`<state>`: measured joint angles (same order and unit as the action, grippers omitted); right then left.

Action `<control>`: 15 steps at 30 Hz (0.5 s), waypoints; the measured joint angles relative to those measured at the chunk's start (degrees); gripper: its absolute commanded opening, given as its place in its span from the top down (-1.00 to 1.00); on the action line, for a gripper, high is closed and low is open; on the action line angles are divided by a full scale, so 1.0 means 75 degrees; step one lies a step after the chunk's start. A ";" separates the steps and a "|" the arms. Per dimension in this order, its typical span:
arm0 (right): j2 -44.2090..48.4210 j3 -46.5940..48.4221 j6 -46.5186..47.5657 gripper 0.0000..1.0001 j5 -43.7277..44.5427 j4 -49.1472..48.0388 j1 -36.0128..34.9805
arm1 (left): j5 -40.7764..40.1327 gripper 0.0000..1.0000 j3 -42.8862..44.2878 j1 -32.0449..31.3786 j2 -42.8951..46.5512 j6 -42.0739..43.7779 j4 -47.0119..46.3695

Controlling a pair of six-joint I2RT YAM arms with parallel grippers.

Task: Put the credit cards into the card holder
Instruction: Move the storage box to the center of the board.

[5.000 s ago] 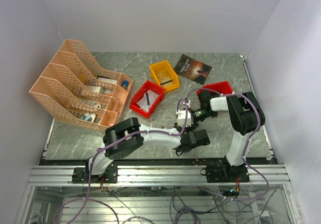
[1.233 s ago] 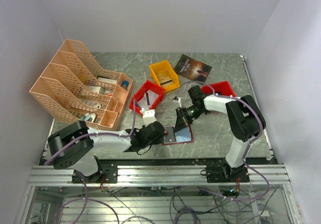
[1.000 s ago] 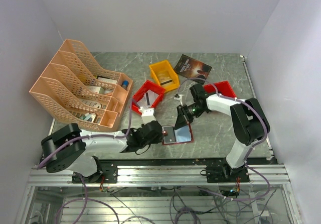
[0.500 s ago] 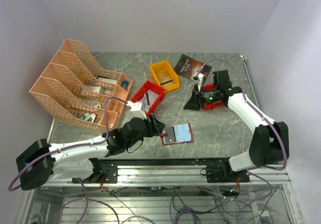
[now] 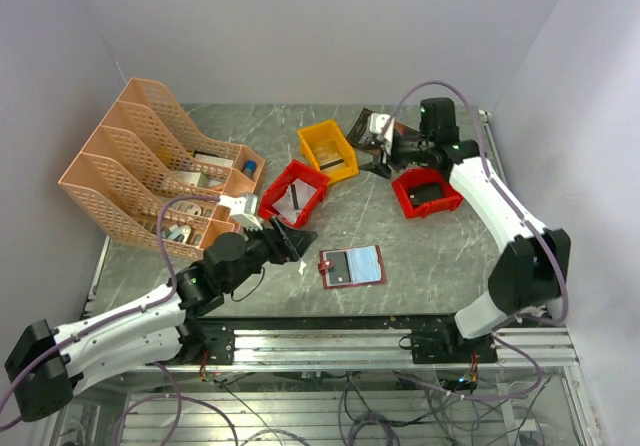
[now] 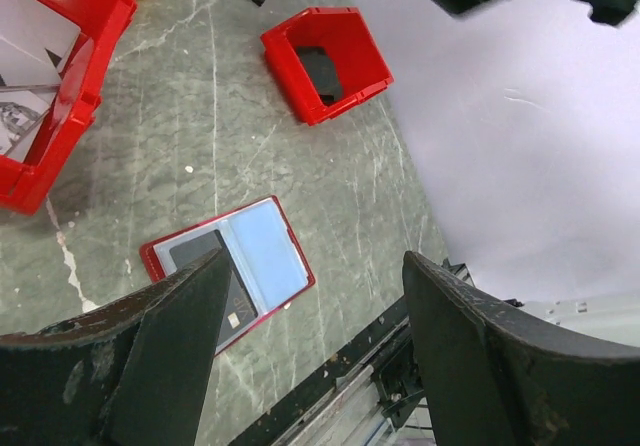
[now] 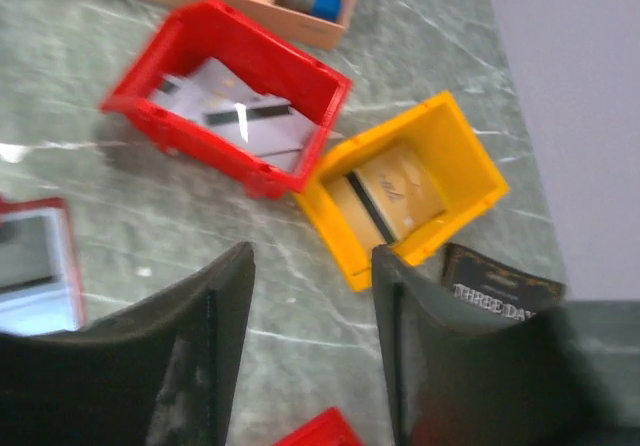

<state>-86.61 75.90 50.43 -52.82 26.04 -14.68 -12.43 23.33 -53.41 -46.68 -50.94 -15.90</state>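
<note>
Card holder (image 5: 351,266) is laid open on surface (image 5: 440,256) nr front edge; a dark card (image 6: 198,252) is seen on one half. Left end effector (image 5: 297,238) is held wide, empty, beside it. Right end effector (image 5: 383,153) is half open, empty, by booklet (image 7: 500,291), well apart.

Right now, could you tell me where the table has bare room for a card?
Bare table lies right of the open card holder, nearer than the right red bin. Crowded: between the red bin with cards, yellow bin and left claw.
</note>
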 measured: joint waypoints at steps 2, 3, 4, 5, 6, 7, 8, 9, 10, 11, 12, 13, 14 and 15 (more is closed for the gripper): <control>-0.0621 0.0516 0.0102 0.78 0.0510 -0.0009 -0.0114 | -0.0015 -0.61 -0.0105 0.0009 0.0408 0.0000 0.0280; -0.0935 0.0766 0.0134 1.00 0.0746 -0.0032 -0.0160 | -0.0026 -0.61 -0.0125 0.0009 0.0574 0.0003 0.0399; -0.1236 0.1017 0.0166 1.00 0.0985 -0.0026 -0.0198 | -0.0041 -0.60 -0.0134 0.0009 0.0731 0.0006 0.0539; -0.1486 0.1233 0.0198 1.00 0.1163 -0.0006 -0.0233 | -0.0055 -0.60 -0.0140 0.0009 0.0877 0.0009 0.0685; -0.1786 0.1495 0.0221 1.00 0.1364 0.0009 -0.0277 | -0.0064 -0.60 -0.0154 0.0009 0.0985 0.0012 0.0764; -0.2081 0.1737 0.0262 1.00 0.1568 0.0023 -0.0309 | -0.0076 -0.60 -0.0198 0.0009 0.1102 0.0017 0.0848; -0.2299 0.1920 0.0303 1.00 0.1716 0.0055 -0.0338 | -0.0087 -0.60 -0.0236 0.0009 0.1169 0.0017 0.0901; -0.2626 0.2203 0.0373 1.00 0.1918 0.0119 -0.0382 | -0.0114 -0.60 -0.0294 0.0009 0.1250 0.0023 0.1003; -0.2882 0.2410 0.0428 1.00 0.2055 0.0160 -0.0417 | -0.0125 -0.60 -0.0332 0.0009 0.1288 0.0023 0.1067; -0.3136 0.2600 0.0481 1.00 0.2183 0.0198 -0.0458 | -0.0152 -0.60 -0.0393 0.0009 0.1326 0.0035 0.1183; -0.3334 0.2742 0.0519 1.00 0.2273 0.0242 -0.0478 | -0.0169 -0.60 -0.0417 0.0009 0.1335 0.0050 0.1227; -0.3593 0.2932 0.0574 1.00 0.2375 0.0309 -0.0510 | -0.0195 -0.60 -0.0452 0.0009 0.1343 0.0079 0.1317; -0.3861 0.3142 0.0632 1.00 0.2489 0.0358 -0.0542 | -0.0213 -0.60 -0.0469 0.0009 0.1346 0.0102 0.1378; -0.4103 0.3319 0.0691 1.00 0.2591 0.0396 -0.0568 | -0.0236 -0.60 -0.0475 0.0009 0.1346 0.0131 0.1440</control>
<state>-117.38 100.79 55.61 -33.39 29.02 -18.94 -14.20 19.77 -53.34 -36.58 -49.95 -5.10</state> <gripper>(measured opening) 0.006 0.801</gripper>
